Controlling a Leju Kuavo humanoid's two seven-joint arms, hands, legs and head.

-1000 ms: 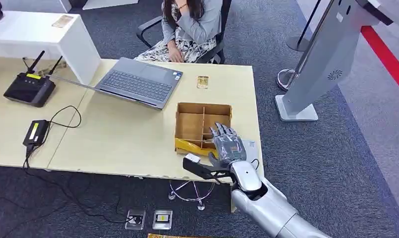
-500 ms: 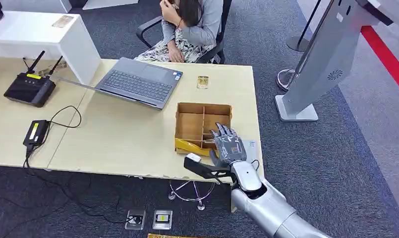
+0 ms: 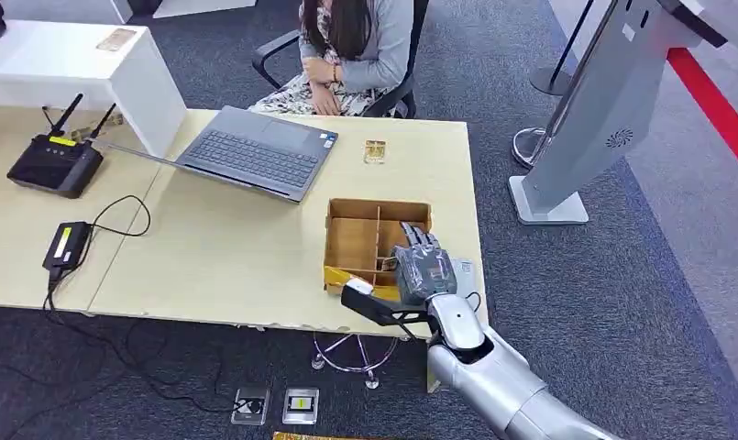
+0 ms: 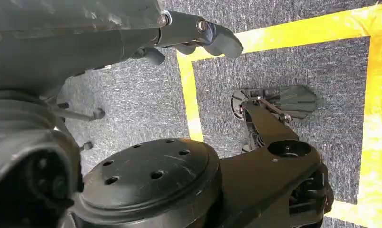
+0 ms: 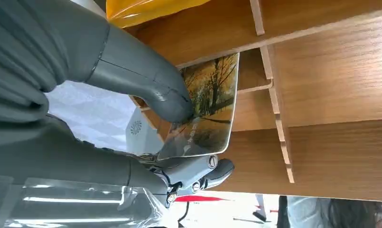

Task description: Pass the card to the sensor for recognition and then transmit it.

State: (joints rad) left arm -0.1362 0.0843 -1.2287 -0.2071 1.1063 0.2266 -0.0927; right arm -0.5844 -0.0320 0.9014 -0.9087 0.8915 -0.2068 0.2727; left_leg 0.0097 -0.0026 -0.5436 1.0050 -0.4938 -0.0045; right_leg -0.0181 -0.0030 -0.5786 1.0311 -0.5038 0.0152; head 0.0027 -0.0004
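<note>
Card sat pinched in the right hand, which had sunk into the wooden tray; grasp apparently secured, sensor pass next.

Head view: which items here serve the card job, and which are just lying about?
Job: tree-printed card, right hand pinching it, divided wooden box.

Lying about: grey laptop, black router, black power adapter, small gold card.
</note>
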